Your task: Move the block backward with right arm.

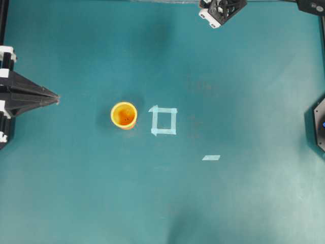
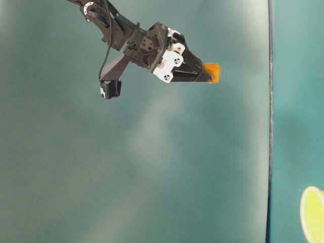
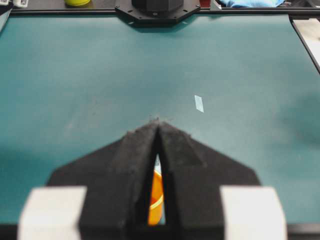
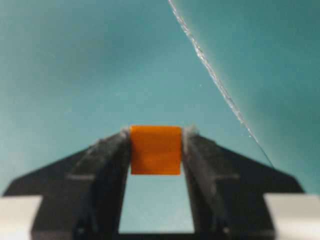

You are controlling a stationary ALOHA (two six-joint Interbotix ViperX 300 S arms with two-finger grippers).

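Note:
The block is a small orange cube clamped between the tips of my right gripper. In the table-level view the right gripper holds the block in the air, well above the teal mat. Overhead, only the right arm's wrist shows, at the top edge, and the block is out of view there. My left gripper rests at the left edge, shut and empty, and its closed tips point across the mat.
A round yellow-orange cup stands left of a pale tape square outline. The cup also shows through the left jaws' gap. A short tape strip lies to the lower right. An arm base sits at the right edge.

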